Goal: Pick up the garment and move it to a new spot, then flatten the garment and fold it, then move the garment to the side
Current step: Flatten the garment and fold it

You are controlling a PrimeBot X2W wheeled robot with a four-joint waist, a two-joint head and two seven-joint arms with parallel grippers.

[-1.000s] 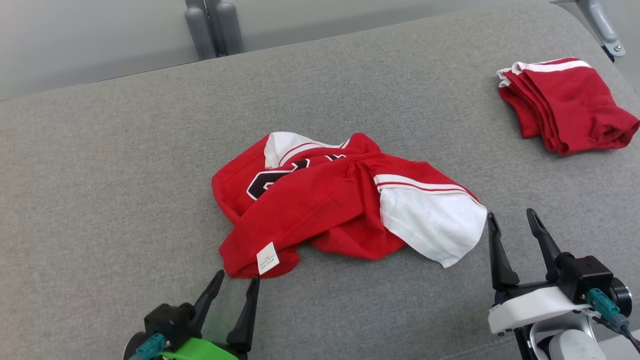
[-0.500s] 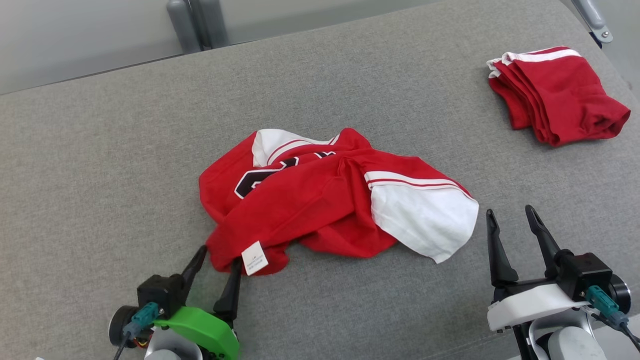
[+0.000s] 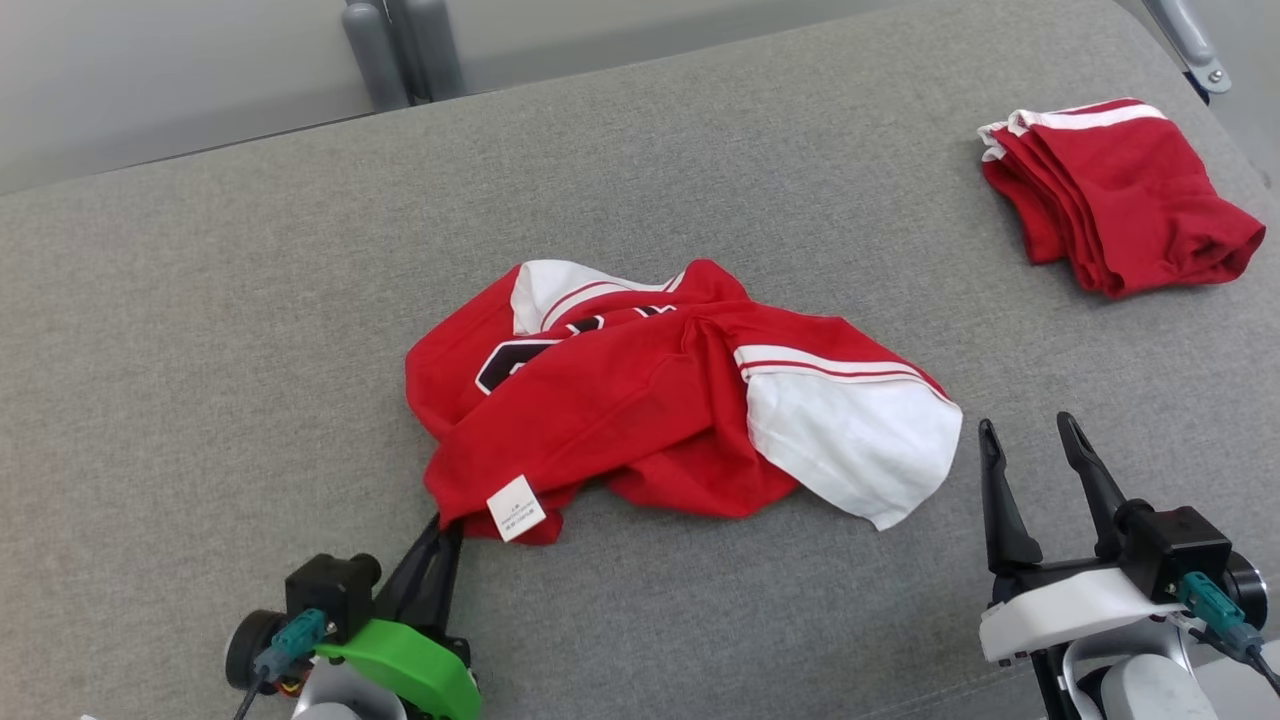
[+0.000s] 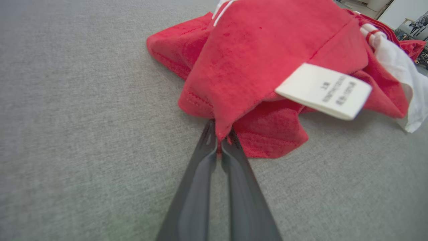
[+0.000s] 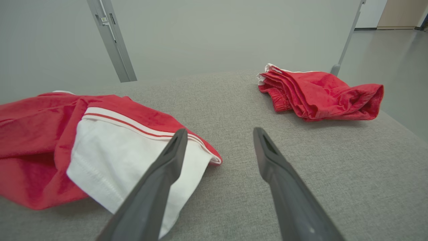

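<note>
Left pincer (image 4: 219,142) clenched on the near-left corner of the garment (image 3: 620,410); its long axis ran rightward to the white sleeve (image 3: 850,450), just beside the released right pincer (image 3: 1028,424).

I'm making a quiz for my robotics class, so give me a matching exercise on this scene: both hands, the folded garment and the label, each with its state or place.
1 left hand
2 right hand
3 folded red garment
4 white label

A open, holding nothing
B far right of the grey surface
C shut on the jersey's near corner
D sewn to the jersey's near edge

Pairs: 1-C, 2-A, 3-B, 4-D
</note>
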